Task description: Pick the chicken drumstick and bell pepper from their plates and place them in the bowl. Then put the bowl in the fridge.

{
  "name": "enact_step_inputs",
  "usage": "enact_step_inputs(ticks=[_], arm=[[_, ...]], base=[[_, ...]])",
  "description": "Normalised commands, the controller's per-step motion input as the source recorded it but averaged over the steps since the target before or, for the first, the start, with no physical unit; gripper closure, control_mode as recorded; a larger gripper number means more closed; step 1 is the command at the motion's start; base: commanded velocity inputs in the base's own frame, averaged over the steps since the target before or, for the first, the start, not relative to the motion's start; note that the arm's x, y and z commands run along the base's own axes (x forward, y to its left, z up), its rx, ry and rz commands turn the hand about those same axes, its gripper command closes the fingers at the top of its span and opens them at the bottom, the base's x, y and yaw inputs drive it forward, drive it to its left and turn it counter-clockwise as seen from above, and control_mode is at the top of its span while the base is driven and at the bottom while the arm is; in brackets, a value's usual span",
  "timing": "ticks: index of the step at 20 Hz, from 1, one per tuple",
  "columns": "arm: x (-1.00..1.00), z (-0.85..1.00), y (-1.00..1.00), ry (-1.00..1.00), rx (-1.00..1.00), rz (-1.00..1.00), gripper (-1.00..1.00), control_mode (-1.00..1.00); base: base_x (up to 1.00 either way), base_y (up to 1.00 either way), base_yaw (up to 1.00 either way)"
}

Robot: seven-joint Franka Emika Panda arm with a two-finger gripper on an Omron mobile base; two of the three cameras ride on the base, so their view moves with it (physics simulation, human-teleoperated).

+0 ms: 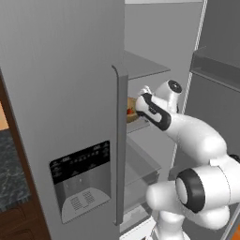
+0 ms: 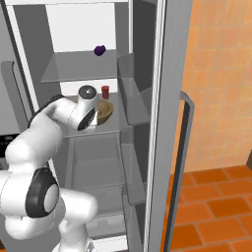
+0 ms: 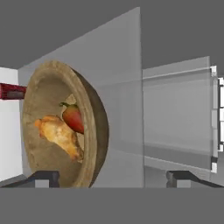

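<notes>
Hand view: the jaws (image 3: pixel 111 177) stand wide apart, one tip at the thick rim of the bowl (image 3: pixel 94 131). Chicken drumstick (image 3: pixel 61 136) and bell pepper (image 3: pixel 73 118) lie inside it, on a fridge (image 1: pixel 61 93) shelf. Rigid wood, likely light; that rim looks best to grip.

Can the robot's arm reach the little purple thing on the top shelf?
Probably yes. The purple thing sits alone on the shelf above the bowl, the fridge stands open, but that shelf blocks the way straight up from the end effector.

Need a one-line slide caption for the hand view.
Wooden bowl holding drumstick and bell pepper inside the fridge.
</notes>
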Motion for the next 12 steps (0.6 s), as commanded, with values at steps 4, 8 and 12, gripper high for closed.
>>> enact_step_inputs(ticks=[4, 8, 12], arm=[[-1.0, 0.89, -0.29, -0.28, 0.05, -0.16, -1.0, -1.0], [-1.0, 1.0, -0.07, -0.33, 0.01, -0.23, -1.0, -1.0], [-1.0, 1.0, -0.02, -0.06, 0.06, -0.35, -1.0, -1.0]], base=[[0.0, 0.0, 0.0], [0.0, 0.0, 0.0], [0.0, 0.0, 0.0]])
